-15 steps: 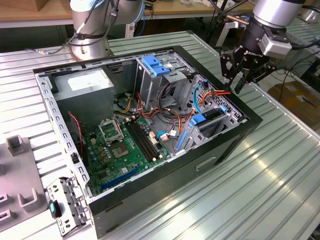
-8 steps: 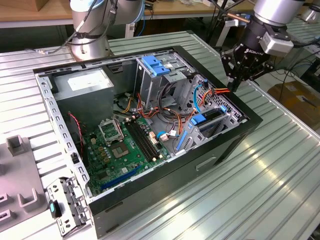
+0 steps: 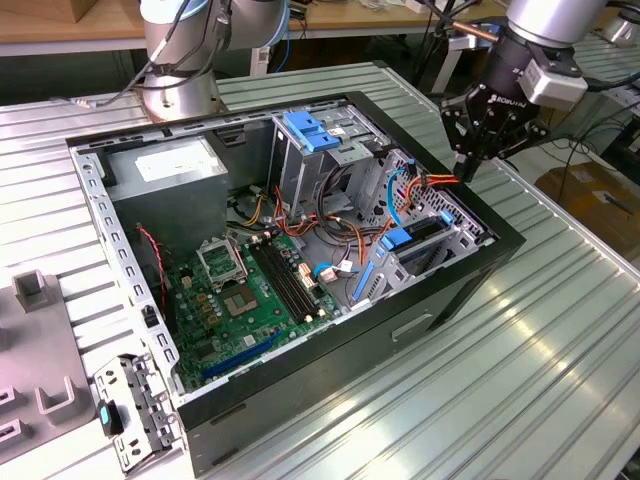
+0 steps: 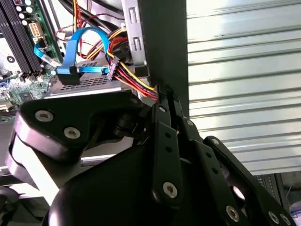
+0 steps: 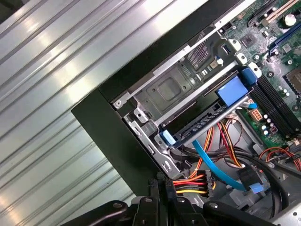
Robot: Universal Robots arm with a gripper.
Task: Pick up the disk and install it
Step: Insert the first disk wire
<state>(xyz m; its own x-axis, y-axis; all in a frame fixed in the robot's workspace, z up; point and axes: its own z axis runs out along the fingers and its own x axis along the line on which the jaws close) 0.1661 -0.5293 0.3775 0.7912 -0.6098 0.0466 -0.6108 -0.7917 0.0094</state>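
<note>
An open computer case point(image 3: 330, 345) lies on the slatted metal table. The disk point(image 5: 207, 121) sits edge-on in the drive cage by the case's corner wall, with a blue rail end beside it. In the second wrist view the cage's silver metal point(image 4: 89, 84) has a blue ribbon cable point(image 4: 82, 37) and a red-yellow-black power plug point(image 4: 113, 70) over it. My gripper point(image 3: 467, 165) hangs over that corner, at the exterior view's right. Its fingers point(image 4: 162, 117) are nearly shut, the tips closed on the power wires point(image 5: 190, 183). The wires are pinched.
A grey power-supply box point(image 3: 165, 165) fills the case's far corner and the green motherboard point(image 3: 250, 290) lies in the middle. A tall cage with a blue latch point(image 3: 310, 130) stands behind. Grey fixtures point(image 3: 30, 290) and a loose metal bracket point(image 3: 135, 405) lie at the exterior view's left.
</note>
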